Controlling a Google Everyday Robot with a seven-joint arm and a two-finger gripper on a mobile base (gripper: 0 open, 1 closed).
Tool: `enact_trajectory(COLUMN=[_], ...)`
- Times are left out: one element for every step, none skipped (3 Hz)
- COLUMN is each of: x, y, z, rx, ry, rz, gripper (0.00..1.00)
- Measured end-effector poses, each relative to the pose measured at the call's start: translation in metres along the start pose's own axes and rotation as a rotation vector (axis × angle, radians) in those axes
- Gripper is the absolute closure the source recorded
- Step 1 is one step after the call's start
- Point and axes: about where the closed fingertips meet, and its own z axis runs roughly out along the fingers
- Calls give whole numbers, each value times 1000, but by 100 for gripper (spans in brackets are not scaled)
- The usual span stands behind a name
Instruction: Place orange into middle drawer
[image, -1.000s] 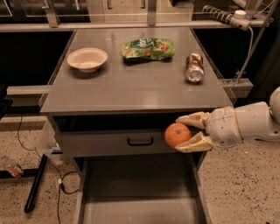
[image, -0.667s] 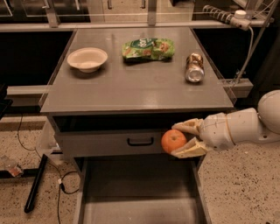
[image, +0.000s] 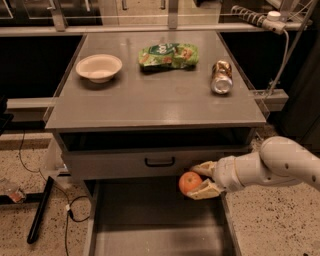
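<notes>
A single camera looks from high on the near side, facing far and tilted down, close enough that the bench (image: 150, 97) fills the middle. The near edge of the view cuts the open drawer (image: 150, 225). Over its right part, the gripper (image: 194, 182) holds the orange (image: 187, 183).

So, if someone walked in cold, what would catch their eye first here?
The orange, clamped in the pincer of the white arm, hangs over the open middle drawer. Up on the cabinet top sit a white bowl, a green snack bag and a tipped can.
</notes>
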Motion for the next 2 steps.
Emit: enact_trajectory(x=[32,60], y=[-6,-15], z=[35,61], rx=[26,103], ry=[61,82], rz=[30,122], gripper=[100,100])
